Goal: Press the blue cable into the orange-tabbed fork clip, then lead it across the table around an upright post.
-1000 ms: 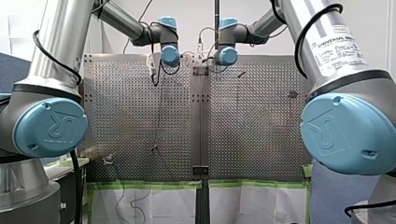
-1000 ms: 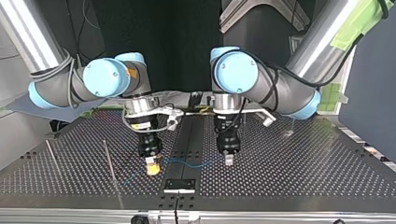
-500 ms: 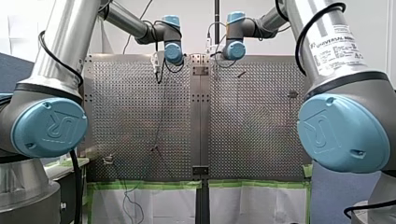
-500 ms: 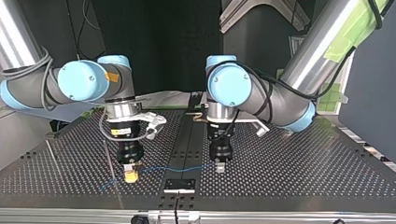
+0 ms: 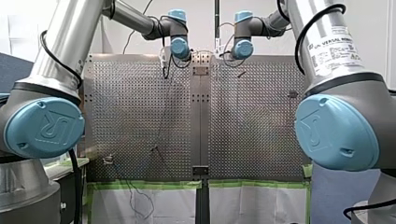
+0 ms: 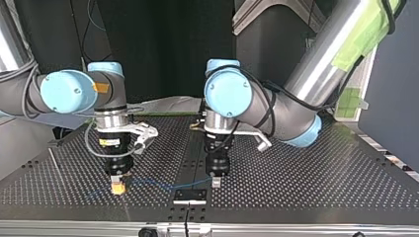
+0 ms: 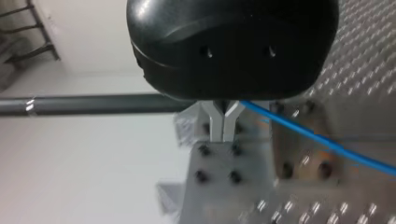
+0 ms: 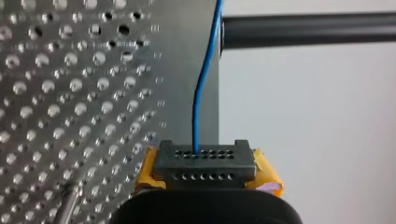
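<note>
Table: perforated metal table [image 6: 306,173] in two plates joined by a dark centre strip, with a dark backdrop behind the arms.
Cable: the blue cable [image 6: 163,183] hangs in a shallow span just above the table's edge farthest from the arm bases, crossing the centre strip.
Handling: thin, light and limp by the look of it. It should sag wherever it is unsupported and needs gentle tension to track into a clip.
Hold: best pinched close on either side of the stretch being seated.
Left gripper: my left gripper [image 7: 223,133] has its metal fingers closed together on the cable, which runs out sideways from them.
Right gripper: my right gripper [image 8: 204,157] is clamped on the cable between its yellow pads.
Pose: both arms reach far out, wrists pointing straight down, grippers low over the table on either side of the strip.
Clip: I cannot pick out the orange-tabbed clip.
</note>
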You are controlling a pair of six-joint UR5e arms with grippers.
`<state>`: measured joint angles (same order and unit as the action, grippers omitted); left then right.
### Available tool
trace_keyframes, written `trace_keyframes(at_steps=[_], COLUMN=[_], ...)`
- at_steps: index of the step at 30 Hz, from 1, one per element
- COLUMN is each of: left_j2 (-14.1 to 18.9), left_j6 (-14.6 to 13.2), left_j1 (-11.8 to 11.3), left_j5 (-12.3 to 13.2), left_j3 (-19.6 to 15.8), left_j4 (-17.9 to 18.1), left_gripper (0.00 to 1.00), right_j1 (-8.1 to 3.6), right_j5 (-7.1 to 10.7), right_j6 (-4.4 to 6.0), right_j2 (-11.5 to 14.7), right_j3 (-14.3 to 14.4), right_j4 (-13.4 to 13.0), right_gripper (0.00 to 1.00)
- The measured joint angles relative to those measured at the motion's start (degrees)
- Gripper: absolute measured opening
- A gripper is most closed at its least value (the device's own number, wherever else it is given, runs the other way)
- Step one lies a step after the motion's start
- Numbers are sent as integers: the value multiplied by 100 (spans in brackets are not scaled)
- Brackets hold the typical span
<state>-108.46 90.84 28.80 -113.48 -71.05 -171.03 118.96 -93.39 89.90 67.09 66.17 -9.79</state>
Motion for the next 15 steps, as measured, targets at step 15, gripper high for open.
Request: trace_keyframes(at_steps=[15], left_j2=[-722], left_j6=[-15], left_j1=[597], left_j5=[-176], left_j3=[724], left_j4=[-717], left_gripper=[1], right_j1=[-301], right_j5=[4], right_j6=[29], right_j2=[8], right_j3=[-1], right_j4=[119], right_gripper=[0])
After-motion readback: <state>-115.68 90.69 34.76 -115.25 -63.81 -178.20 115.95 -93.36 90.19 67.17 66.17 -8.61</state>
